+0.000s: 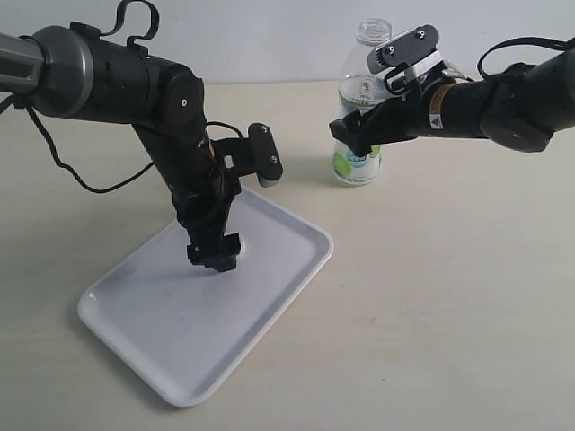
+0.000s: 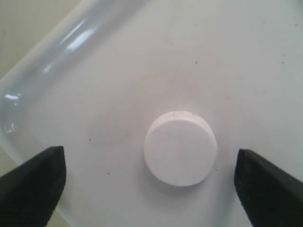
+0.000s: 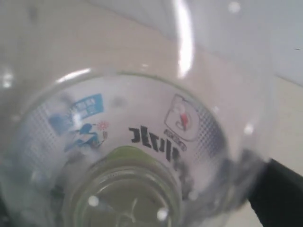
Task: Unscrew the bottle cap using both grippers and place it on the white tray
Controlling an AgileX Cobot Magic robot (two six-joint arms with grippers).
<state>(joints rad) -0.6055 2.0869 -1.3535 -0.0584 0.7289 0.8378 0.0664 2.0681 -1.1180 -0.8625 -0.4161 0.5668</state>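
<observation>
Table (image 1: 449,314): pale beige, matte, plain surface; far edge meets a light wall.

Directly on it, two items:
1. White tray (image 1: 162,359): flat, glossy, rectangular with rounded corners and a low raised rim. It sits in the near-left part of the table, turned at an angle to the table's edges, with one corner toward the near side.
2. Bottle (image 1: 358,166): clear plastic with a white-and-green label, standing upright on its base toward the far side, right of centre. It is apart from the tray, with bare table between them.

A black cable (image 1: 76,178) loops low at far left; contact with the table cannot be told.
</observation>
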